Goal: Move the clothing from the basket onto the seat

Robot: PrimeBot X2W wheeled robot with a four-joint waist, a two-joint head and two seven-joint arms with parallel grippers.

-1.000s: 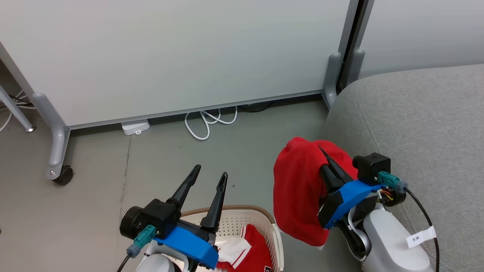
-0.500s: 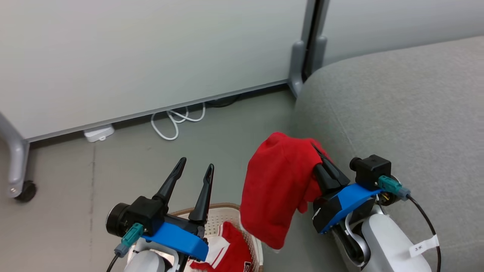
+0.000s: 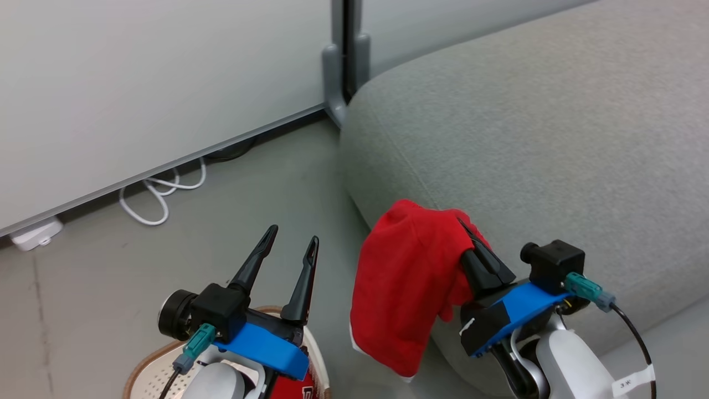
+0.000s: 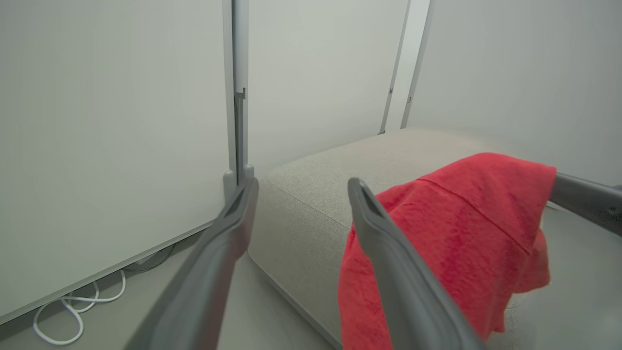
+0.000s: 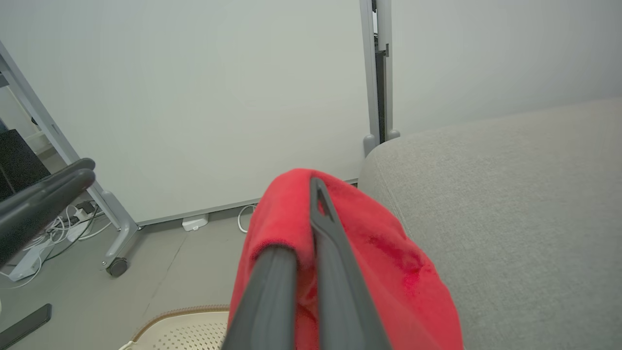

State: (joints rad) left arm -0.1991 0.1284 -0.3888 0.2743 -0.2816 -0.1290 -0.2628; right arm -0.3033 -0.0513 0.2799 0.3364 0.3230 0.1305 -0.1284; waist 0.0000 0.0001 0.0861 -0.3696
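Held garment: a bright-red piece of the clothing hangs in the air from the right gripper, beside the rounded near edge of the seat; whether it brushes the cushion cannot be told.
Garment in basket: a patch of red cloth with white lettering lies in the basket, under the left gripper.
Basket: cream and perforated with a brown rim, on the floor below the left arm.
Seat: a large grey woven cushion to the robot's right, with nothing lying on the part in view.
Head view adds: a white hem at the bottom of the hanging garment.
Left wrist view adds: the garment draped in front of the seat's corner, with a dark finger of the other arm reaching in from the right.
Right wrist view adds: red cloth folded over its own two fingers, and a wheeled frame leg on the floor.
Right gripper: raised and tilted up and to the left, jaws pressed together on the garment.
Left gripper: above the basket, pointing up and forward, jaws spread wide and holding nothing.
Background: a pale partition panel with a white cable coiled at its foot.
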